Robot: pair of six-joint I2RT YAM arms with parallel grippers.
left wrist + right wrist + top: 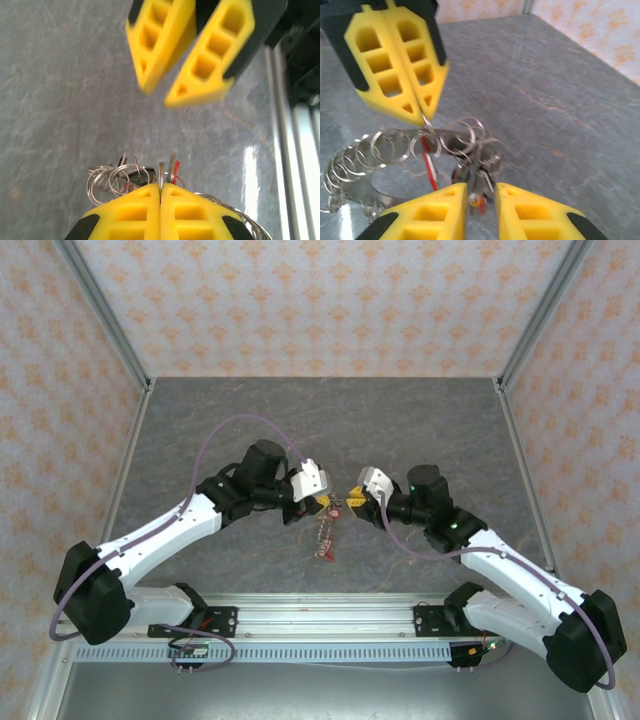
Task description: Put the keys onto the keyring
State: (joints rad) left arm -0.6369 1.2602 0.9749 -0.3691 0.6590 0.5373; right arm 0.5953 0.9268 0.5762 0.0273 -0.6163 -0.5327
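Firmly shut, left gripper [423,114] pinches the keyring [385,147] (nothing between right gripper's [481,192] slightly parted jaws).

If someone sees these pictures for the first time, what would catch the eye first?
First, the left end effector, its yellow fingers shut on the keyring, a chain of silvery loops at the middle of the grey table. Facing it closely, the right end effector has its yellow fingers slightly apart. Red tags stand out among the keys between the two.
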